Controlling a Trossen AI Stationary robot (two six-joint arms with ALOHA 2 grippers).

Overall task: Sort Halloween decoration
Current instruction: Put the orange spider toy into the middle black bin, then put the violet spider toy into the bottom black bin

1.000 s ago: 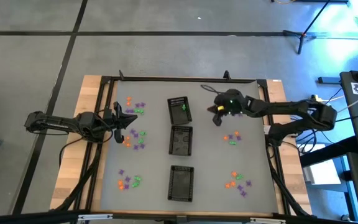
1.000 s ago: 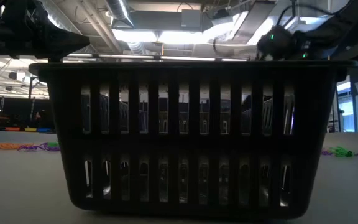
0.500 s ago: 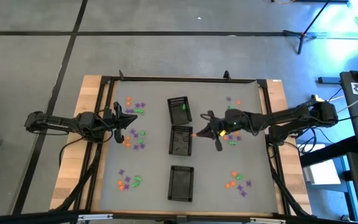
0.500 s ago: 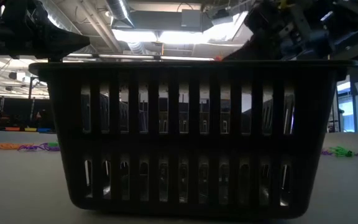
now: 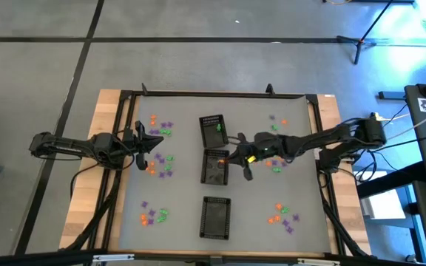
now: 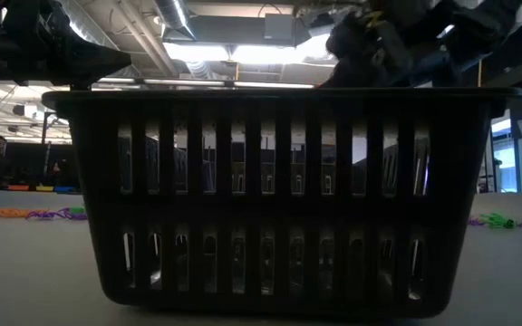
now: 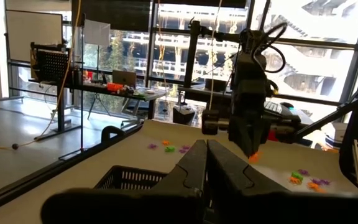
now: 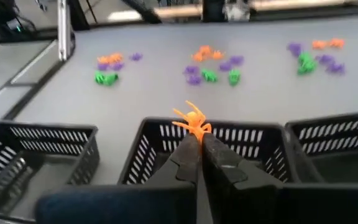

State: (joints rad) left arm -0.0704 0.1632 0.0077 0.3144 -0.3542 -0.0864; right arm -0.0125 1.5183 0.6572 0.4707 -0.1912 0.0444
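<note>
One orange trinket [image 8: 192, 122] – right tool [image 8: 199, 144] pinching | over middle tray [image 5: 214, 166]

A robotics lab or workshop in a large industrial building is shown: a framed test table [image 5: 124, 222] is set on a bare concrete floor [image 5: 198, 66], exposed ducts and strip lights [image 6: 234, 50] are seen overhead, tall windows [image 7: 179, 50] beyond the left jaws, a whiteboard [image 7: 33, 34], workbenches [image 7: 123, 90] and a tripod stand [image 5: 368, 33]
</note>
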